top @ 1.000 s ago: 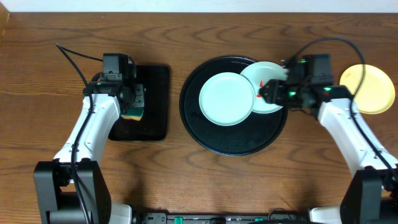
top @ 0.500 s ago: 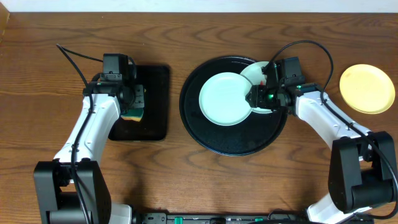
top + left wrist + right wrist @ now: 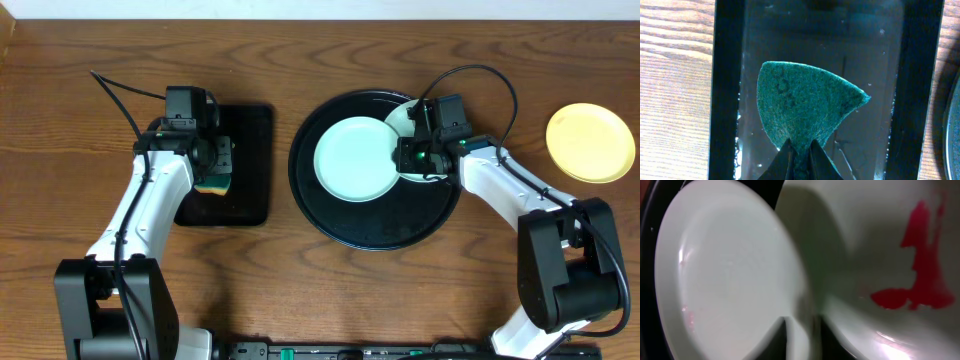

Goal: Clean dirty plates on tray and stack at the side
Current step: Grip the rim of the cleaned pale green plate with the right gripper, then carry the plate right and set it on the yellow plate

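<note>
The round black tray (image 3: 380, 222) holds two mint-white plates. The clean-looking one (image 3: 355, 160) lies left of centre and fills the left of the right wrist view (image 3: 725, 280). The other (image 3: 402, 117) lies behind it, partly under my right arm, and has a red sauce smear (image 3: 920, 280). The pale yellow plate (image 3: 590, 142) sits on the table at the far right. My right gripper (image 3: 408, 158) is closed on the right rim of the clean mint plate (image 3: 805, 337). My left gripper (image 3: 215, 165) is shut on a green sponge (image 3: 805, 105) over the rectangular tray.
The rectangular black tray (image 3: 252, 150) lies left of the round tray; its wet floor and left rim (image 3: 725, 75) show in the left wrist view. A black cable (image 3: 115, 85) trails over the table at the far left.
My right gripper moved left across the sauce-smeared plate to the clean mint plate's rim, and that plate shifted slightly left. The left arm and sponge stayed still.
</note>
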{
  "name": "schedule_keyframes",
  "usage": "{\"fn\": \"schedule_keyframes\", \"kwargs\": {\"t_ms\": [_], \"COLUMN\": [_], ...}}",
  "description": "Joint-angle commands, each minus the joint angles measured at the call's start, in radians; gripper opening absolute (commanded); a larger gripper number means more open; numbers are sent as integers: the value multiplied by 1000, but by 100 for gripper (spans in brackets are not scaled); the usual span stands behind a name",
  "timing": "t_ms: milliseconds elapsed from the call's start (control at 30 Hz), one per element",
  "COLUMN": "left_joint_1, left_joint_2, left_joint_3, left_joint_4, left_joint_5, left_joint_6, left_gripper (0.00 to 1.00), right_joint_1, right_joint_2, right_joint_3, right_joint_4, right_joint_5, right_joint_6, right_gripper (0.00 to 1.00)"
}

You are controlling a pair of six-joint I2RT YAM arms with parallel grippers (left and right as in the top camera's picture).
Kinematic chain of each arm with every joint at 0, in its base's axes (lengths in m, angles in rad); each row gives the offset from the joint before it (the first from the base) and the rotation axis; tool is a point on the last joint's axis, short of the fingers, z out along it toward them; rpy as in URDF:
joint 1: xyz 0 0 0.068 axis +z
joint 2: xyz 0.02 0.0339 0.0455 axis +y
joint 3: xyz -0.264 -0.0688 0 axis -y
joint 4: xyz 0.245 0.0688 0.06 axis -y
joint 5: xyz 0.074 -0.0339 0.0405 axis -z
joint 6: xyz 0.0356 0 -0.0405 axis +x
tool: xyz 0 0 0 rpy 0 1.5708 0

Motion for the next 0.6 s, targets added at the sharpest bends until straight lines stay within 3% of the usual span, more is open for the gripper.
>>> {"fn": "schedule_keyframes", "kwargs": {"t_ms": [0,300,500,567], "left_joint_1": [3,3,3,3], "left_joint_2": [-11,-11,-11,-11], "left_joint_3": [0,0,0,0], "left_joint_4": [-3,-4,-10,-6], "left_joint_5": [-2,-2,-2,-6], "left_joint_6": [-5,-5,-5,-5], "left_gripper": [7,7,8,7], "right_joint_1": [3,-58,-275,-427], "right_joint_2": [3,-200,-377,-416], "right_joint_3": [6,67,72,72], "right_joint_4": [6,-88,-244,-348], "right_joint_5": [11,16,115,169], "right_joint_6": [14,20,20,7], "right_gripper": [1,1,1,1]}}
